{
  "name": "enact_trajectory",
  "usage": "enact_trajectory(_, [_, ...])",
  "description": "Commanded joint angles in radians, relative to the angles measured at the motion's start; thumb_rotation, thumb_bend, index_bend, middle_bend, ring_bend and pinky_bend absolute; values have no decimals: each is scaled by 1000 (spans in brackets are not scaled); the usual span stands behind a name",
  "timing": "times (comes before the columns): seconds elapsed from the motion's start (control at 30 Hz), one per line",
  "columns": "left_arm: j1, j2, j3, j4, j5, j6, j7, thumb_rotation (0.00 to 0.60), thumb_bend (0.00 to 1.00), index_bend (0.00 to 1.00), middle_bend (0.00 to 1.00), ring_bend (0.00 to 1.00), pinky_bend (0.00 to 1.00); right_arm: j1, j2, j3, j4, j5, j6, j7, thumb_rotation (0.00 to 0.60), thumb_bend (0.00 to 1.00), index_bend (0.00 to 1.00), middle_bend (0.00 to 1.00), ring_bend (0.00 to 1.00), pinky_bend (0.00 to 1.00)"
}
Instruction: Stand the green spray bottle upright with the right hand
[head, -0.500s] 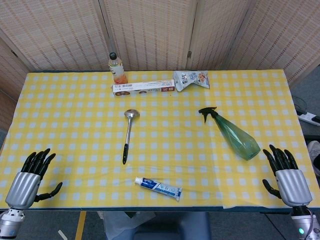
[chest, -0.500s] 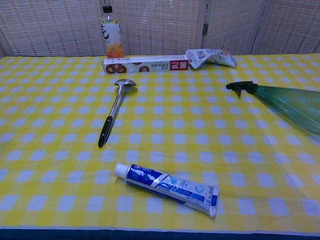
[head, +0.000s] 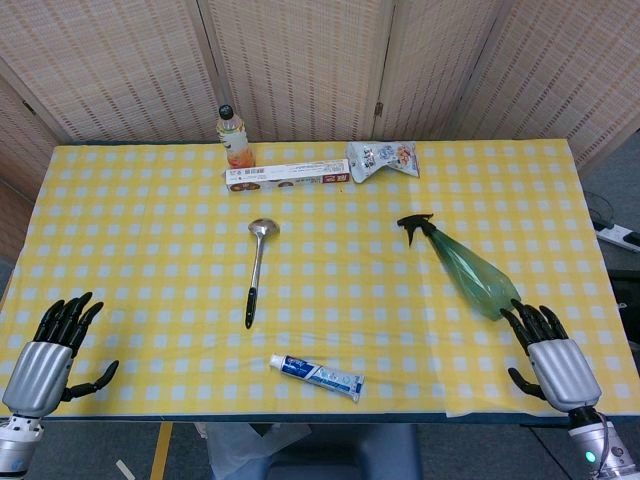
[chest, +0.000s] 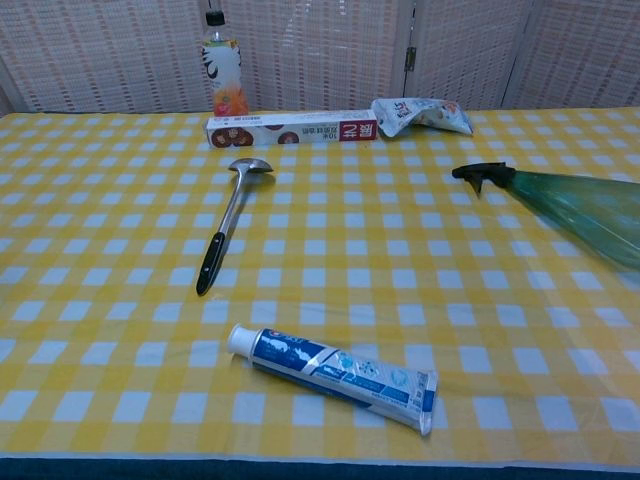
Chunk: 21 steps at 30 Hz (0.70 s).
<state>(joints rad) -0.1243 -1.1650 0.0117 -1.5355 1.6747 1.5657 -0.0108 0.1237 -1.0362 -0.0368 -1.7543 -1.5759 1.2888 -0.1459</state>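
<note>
Near edge of the table (head: 120, 200): left hand (head: 45, 360) at the left corner and right hand (head: 555, 360) at the right corner, fingers (head: 527, 322) spread, holding nothing. Just beyond the right fingertips, the green spray bottle (head: 465, 268) lies on its side, black nozzle toward the far edge. Mid-table: toothpaste tube (head: 318, 377), ladle (head: 257, 268).

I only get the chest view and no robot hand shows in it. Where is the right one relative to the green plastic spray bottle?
Observer: The right robot hand sits just beyond the base of the lying green plastic spray bottle, fingertips near it; contact unclear.
Operator: Holding anything?
Observer: No, its fingers are spread and empty.
Operator: And the left?
Observer: The left robot hand is at the table's near left corner, open, far from the black-handled metal ladle.
</note>
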Motion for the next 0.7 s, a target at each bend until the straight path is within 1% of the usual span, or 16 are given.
enact_trajectory(0.03, [6,2,-1,4,7,17,-13,241,380,0,0,51,19,72,104,-35,-113,-19,-124,44,600,335,0,0,8,0])
enact_trajectory(0.13, [12,5,-1,4,11,29,-20,241,380,0,0,51,18,119,152,-49,-145,-13,-219,182,600,335,0,1,52,0])
enact_trajectory(0.2, [14,7,-1,2,11,33,-24,241,380,0,0,51,19,156,176,-61,-155,-15,-293,299,600,335,0,2,69,0])
enact_trajectory(0.23, [14,8,-1,2,12,36,-27,241,380,0,0,51,19,187,193,-69,-159,-25,-345,403,600,335,0,3,69,0])
enact_trajectory(0.27, [15,9,-2,2,13,38,-31,241,380,0,0,51,19,228,208,-78,-149,-53,-404,542,600,336,0,3,69,0])
enact_trajectory(0.3, [15,11,-2,3,11,37,-37,241,380,0,0,51,19,270,212,-81,-113,-84,-448,666,600,336,0,4,71,0])
enact_trajectory(0.37, [14,12,-3,4,6,32,-42,240,380,0,0,51,19,310,208,-88,-50,-128,-472,770,600,336,0,5,75,0])
enact_trajectory(0.43, [13,13,-4,4,2,28,-45,241,380,0,0,51,19,338,198,-96,-8,-142,-504,821,600,336,0,5,76,0])
enact_trajectory(0.5, [13,13,-4,2,2,25,-41,239,380,0,0,51,19,370,179,-98,39,-128,-544,895,600,336,0,7,77,0])
enact_trajectory(0.6, [13,13,0,-3,12,28,-35,240,380,0,0,51,18,409,140,-100,111,-117,-593,964,600,336,0,11,80,0])
enact_trajectory(0.7, [13,12,0,-3,21,35,-38,242,380,0,0,52,18,430,100,-97,172,-104,-609,995,600,336,0,6,83,0])
